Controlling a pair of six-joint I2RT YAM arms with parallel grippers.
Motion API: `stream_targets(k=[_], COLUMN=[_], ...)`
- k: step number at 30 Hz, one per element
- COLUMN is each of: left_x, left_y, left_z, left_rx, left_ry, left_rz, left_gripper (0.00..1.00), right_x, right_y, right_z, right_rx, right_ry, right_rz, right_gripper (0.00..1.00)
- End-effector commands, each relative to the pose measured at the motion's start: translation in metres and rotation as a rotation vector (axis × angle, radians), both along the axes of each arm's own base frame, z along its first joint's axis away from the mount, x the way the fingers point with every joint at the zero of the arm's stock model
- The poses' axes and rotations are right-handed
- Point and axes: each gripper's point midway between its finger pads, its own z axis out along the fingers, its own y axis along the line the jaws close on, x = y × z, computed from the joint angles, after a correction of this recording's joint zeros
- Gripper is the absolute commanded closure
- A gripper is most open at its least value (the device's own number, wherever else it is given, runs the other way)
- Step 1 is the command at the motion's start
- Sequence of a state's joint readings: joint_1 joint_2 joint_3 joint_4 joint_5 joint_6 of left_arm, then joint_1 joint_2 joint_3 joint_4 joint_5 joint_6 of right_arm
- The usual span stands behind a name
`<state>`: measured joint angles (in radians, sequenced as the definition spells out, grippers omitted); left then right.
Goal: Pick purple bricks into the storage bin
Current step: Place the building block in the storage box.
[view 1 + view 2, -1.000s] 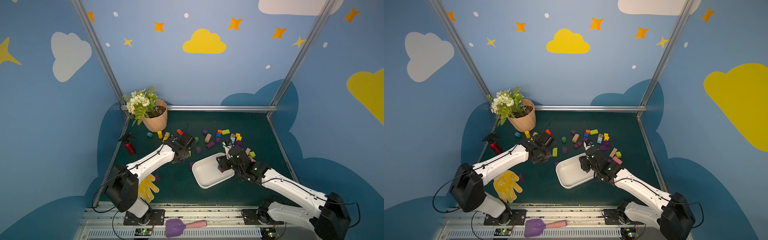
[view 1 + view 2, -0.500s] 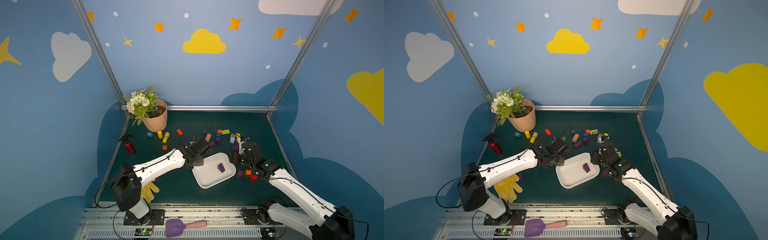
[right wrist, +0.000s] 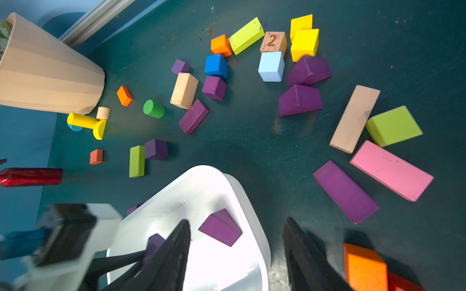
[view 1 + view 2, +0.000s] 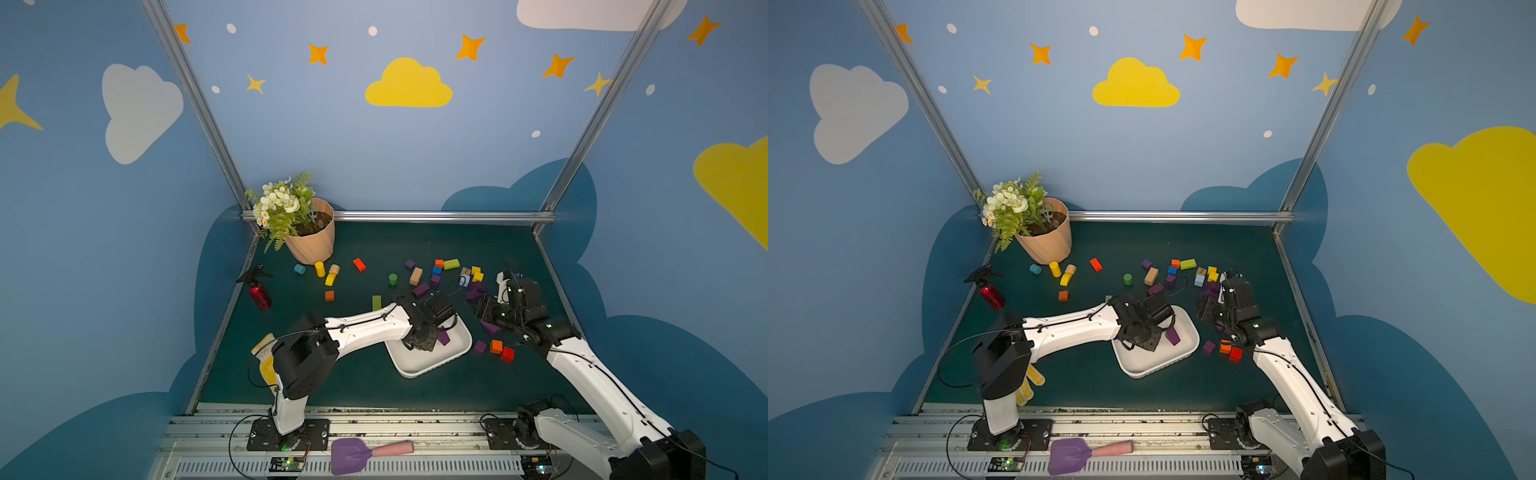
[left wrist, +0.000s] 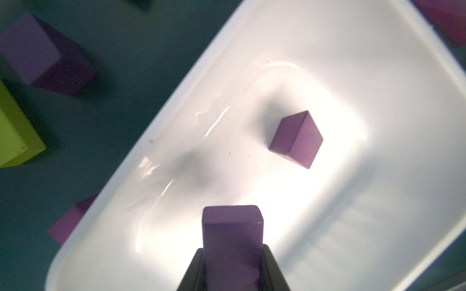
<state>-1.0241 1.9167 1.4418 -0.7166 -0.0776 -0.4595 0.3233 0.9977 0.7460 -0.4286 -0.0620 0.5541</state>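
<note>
The storage bin [image 4: 419,372] [image 4: 1154,370] is a shallow white tray in the middle of the green floor. One purple brick [image 4: 443,337] [image 5: 296,139] lies inside it. My left gripper [image 5: 232,252] [image 4: 428,343] hangs over the bin, shut on another purple brick [image 5: 233,226]. My right gripper [image 3: 237,221] [image 4: 484,309] stands open and empty just right of the bin's rim [image 3: 254,226]. Several loose purple bricks lie beyond and beside it, among them an oblong one [image 3: 345,191], two wedge-like ones [image 3: 300,100] and a cube [image 4: 480,346].
Many other coloured blocks lie scattered behind and right of the bin, including a pink oblong [image 3: 390,171] and an orange cube [image 4: 496,345]. A peach flowerpot [image 4: 309,243] stands back left, with a red spray bottle [image 4: 258,291] near it. A yellow glove [image 4: 266,361] and purple scoop [image 4: 351,455] lie in front.
My right gripper left a purple brick in the bin and drew away to the right, open. My left arm swung right from the floor to over the bin, carrying its brick.
</note>
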Motion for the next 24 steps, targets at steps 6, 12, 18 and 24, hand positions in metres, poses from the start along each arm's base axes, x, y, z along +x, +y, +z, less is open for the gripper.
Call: stream_targets(k=[6,12,18,24], left_x=[-0.007,-0.008,-0.007,-0.004], left_y=[-0.021,-0.022,-0.020,-0.017], left_z=[-0.018,-0.029,-0.033,-0.025], left_rx=[-0.013,-0.002,0.009,0.016], left_ry=[0.053,0.065,0.067,0.047], left_rz=[-0.061,-0.055,-0.049,-0.041], left_gripper=[0.75,0.75,0.70,0.55], right_x=[-0.007,-0.008,-0.008,-0.007], right_y=[-0.005,-0.007,-0.009,-0.009], right_z=[-0.003,-0.005,-0.005,-0.001], right_rx=[0.014,0.004,-0.001,0.000], right_ry=[0.022,0.025,0.034,0.025], right_rz=[-0.002,-0.007,-0.016,-0.012], right_gripper=[0.39,0.39,0.39,0.39])
